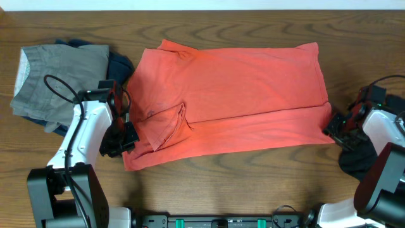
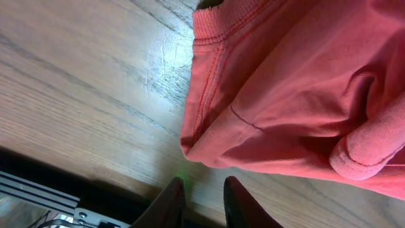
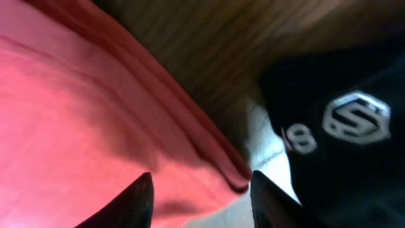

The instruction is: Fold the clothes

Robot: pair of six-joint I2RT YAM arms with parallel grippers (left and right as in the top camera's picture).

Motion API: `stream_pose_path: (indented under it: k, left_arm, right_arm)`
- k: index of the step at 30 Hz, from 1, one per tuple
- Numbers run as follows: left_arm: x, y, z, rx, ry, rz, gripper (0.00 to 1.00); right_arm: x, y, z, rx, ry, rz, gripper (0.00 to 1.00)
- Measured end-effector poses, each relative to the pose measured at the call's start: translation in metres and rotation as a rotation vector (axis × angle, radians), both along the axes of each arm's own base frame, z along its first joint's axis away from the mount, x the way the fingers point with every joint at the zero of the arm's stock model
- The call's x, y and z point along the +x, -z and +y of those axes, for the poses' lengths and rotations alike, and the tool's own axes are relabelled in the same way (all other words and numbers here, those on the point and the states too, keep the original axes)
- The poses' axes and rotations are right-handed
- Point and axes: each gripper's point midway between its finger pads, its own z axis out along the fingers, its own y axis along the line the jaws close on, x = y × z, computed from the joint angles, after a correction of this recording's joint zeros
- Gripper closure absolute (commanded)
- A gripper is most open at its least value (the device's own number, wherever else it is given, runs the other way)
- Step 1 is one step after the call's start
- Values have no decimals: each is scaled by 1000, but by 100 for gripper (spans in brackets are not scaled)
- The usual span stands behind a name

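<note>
In the right wrist view, a black garment (image 3: 329, 76) carries a white printed emblem (image 3: 356, 120): a letter "S" inside a many-sided outline. Just left of it stands a white figure "8" (image 3: 298, 139), blurred. Whether another character precedes it cannot be told.

Both end effectors (image 2: 202, 185) (image 3: 201, 178) parted, low.

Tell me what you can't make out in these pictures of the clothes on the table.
Red T-shirt underside: hidden against the table, overhead.
Dark blue garment: mostly covered by the gray garment, overhead.
Black garment and its logo: blurred, cut off by the frame edge, right wrist.
Right gripper fingertips: blurred, right wrist.
</note>
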Motion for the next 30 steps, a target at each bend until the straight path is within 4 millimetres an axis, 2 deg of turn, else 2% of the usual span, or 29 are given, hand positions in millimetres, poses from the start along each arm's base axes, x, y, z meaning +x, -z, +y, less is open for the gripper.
stream_pose_path:
  k: [2, 3, 4, 5, 9, 11, 15, 17, 20, 25, 26, 28, 30]
  left_arm:
    - [0, 0, 0, 0, 0, 0, 76]
    - [0, 0, 0, 0, 0, 0, 76]
    - [0, 0, 0, 0, 0, 0, 76]
    - [0, 0, 0, 0, 0, 0, 76]
    - [0, 0, 0, 0, 0, -1, 76]
    - [0, 0, 0, 0, 0, -2, 76]
    - [0, 0, 0, 0, 0, -2, 76]
    - [0, 0, 0, 0, 0, -2, 76]
    - [0, 0, 0, 0, 0, -2, 76]
    - [7, -8, 0, -1, 3, -21, 75]
    - [12, -11, 0, -4, 6, -36, 70]
    - [29, -25, -3, -27, 26, -109, 45]
    - [49, -43, -8, -57, 46, -209, 35]
  right_arm:
    - [-1, 5, -2, -13, 2, -3, 60]
    - [-3, 6, -2, -18, 3, 1, 71]
    - [-4, 6, -3, -25, 4, 4, 89]
    - [-4, 7, -4, -29, 3, 6, 99]
    - [-9, 7, -2, -25, 17, 26, 99]
    - [-23, 7, -3, -32, 54, 86, 99]
    - [-65, 5, -11, -107, 174, 260, 99]
    - [-76, 4, -18, -144, 222, 299, 99]
    - [-82, 3, -28, -176, 270, 311, 98]
    - [-76, 3, -23, -127, 233, 289, 88]
    - [-73, 1, -21, -111, 225, 283, 86]
    - [-61, -8, -17, -67, 213, 254, 80]
    - [-46, -21, -15, -30, 205, 207, 76]
